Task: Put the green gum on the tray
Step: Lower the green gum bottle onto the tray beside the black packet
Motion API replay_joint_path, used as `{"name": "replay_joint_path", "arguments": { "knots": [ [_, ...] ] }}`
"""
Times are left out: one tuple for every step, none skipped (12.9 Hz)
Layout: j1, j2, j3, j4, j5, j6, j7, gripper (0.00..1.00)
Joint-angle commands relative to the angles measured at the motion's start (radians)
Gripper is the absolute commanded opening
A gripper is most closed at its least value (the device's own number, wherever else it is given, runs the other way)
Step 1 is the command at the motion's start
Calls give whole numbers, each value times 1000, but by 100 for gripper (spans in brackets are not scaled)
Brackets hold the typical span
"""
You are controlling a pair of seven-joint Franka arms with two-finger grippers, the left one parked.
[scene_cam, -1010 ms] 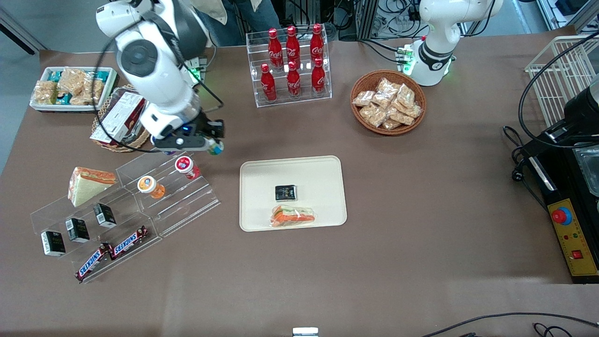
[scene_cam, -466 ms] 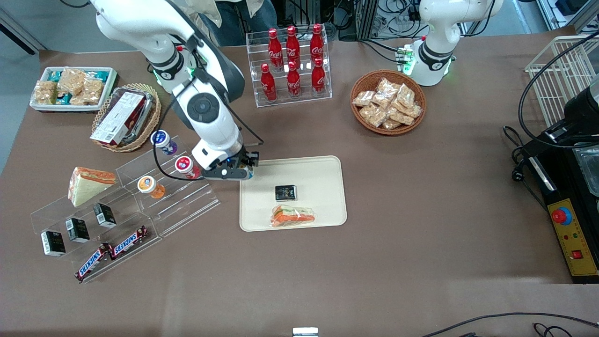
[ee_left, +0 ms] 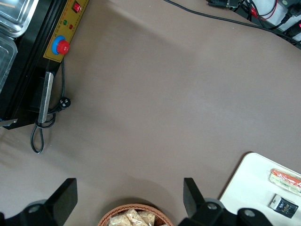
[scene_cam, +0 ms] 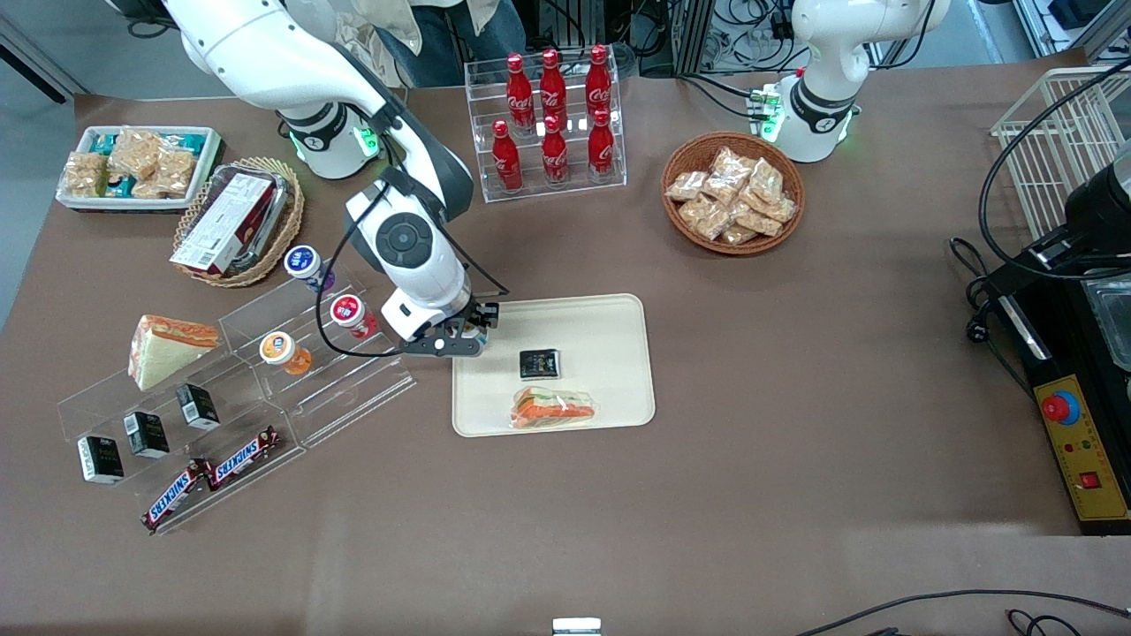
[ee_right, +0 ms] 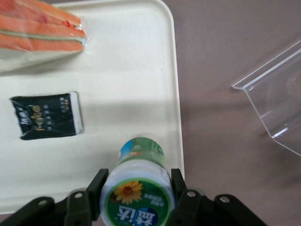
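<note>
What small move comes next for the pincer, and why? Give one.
Probably lower straight down, then release. The pincer is shut on the green gum, which hangs over the tray just inside its rim, beside the black packet; bare tray surface lies beneath it.

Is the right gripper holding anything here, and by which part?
Yes: the gripper over the cream tray clamps the green-lidded gum bottle by its lid.

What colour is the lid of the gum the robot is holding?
Green, with a yellow flower, on the green gum in the gripper. The right wrist view shows it best.
</note>
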Motion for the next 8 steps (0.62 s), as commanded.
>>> {"name": "replay_joint_path", "arguments": {
  "knots": [
    [26, 68, -5, 44, -34, 10, 23, 32],
    [32, 82, -5, 44, -34, 14, 24, 32],
    [37, 91, -5, 45, -36, 16, 32, 32],
    [37, 96, -7, 49, -36, 16, 37, 32],
    [37, 96, -7, 52, -36, 16, 37, 32],
    [37, 99, -7, 52, -37, 16, 35, 32],
    [37, 103, -7, 52, -38, 16, 35, 35],
    [37, 106, -10, 53, -38, 16, 35, 38]
  ]
}}
